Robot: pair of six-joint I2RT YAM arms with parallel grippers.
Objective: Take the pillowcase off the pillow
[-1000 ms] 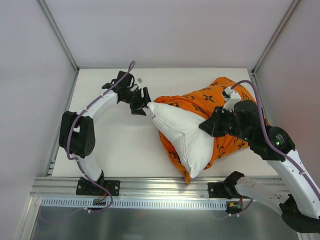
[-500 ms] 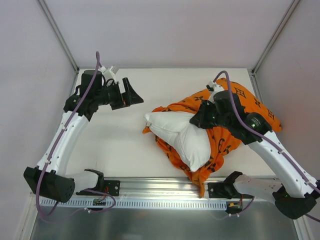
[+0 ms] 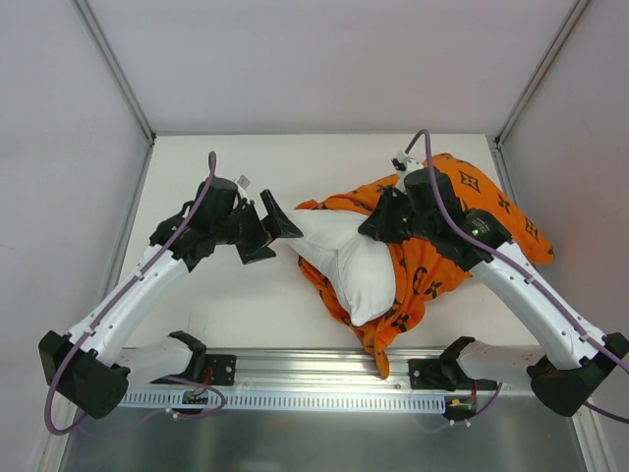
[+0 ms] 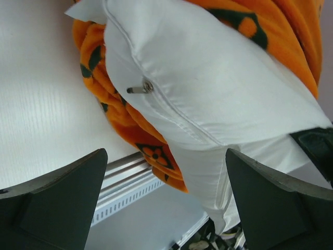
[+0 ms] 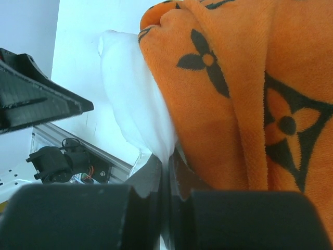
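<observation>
The white pillow [image 3: 349, 261] lies mid-table, half out of the orange pillowcase [image 3: 442, 256], which is bunched under and to the right of it. My left gripper [image 3: 278, 228] is open, its fingers spread at the pillow's left corner without touching it. In the left wrist view the pillow [image 4: 218, 94], with its zipper pull, and the pillowcase [image 4: 125, 120] lie ahead of the open gripper [image 4: 164, 156]. My right gripper [image 3: 373, 228] is shut on a fold of the pillow [image 5: 132, 104] beside the pillowcase [image 5: 234, 94]; the fingers [image 5: 169, 161] pinch white fabric.
A metal rail [image 3: 295, 369] runs along the near table edge, with the arm bases on it. Grey enclosure walls with metal posts stand at the left, back and right. The bare white table [image 3: 216, 295] shows left of the pillow.
My left gripper let go of the pillow's corner, swung away to the back left, and has come back open to that corner. My right gripper moved back and left, dragging the pillow.
</observation>
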